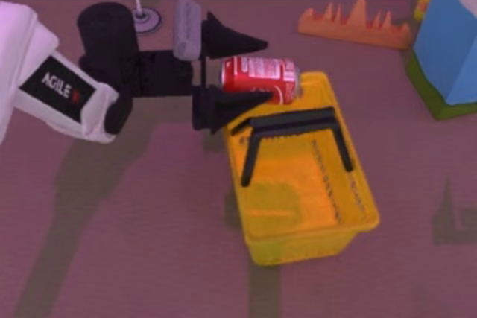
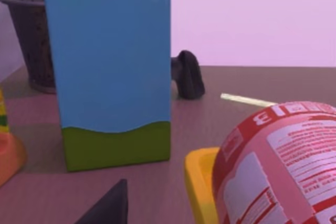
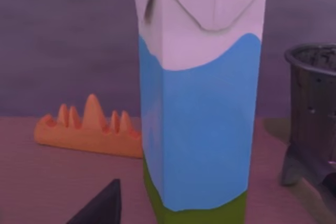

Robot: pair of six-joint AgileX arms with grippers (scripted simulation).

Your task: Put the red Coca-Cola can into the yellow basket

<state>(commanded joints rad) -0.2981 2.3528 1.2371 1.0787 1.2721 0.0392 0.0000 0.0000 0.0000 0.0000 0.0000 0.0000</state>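
A: Where is the left arm?

B: It reaches in from nine o'clock, white forearm low across the worktop [image 1: 112, 258], black wrist pointing toward three o'clock. The left pincer [image 1: 257, 68] is open around the red can [image 1: 259, 78], one finger on each side. The can lies on its side, by the yellow basket's [image 1: 358, 184] rim at the basket's eleven o'clock corner.

A: And the basket itself?

B: It sits near the middle of the worktop, its black handle [image 1: 298, 126] folded across the opening.

A: What else is on the surface?

B: A white stand [image 1: 141, 5] at twelve o'clock from the wrist, an orange spiked rack [image 1: 354, 27] toward one o'clock, a blue, white and green carton [image 1: 451, 42] at two o'clock, and a dark mesh bin [image 3: 315, 108] beside it.

A: The right pincer?

B: One dark fingertip [image 3: 102, 205] shows; I cannot tell its state.
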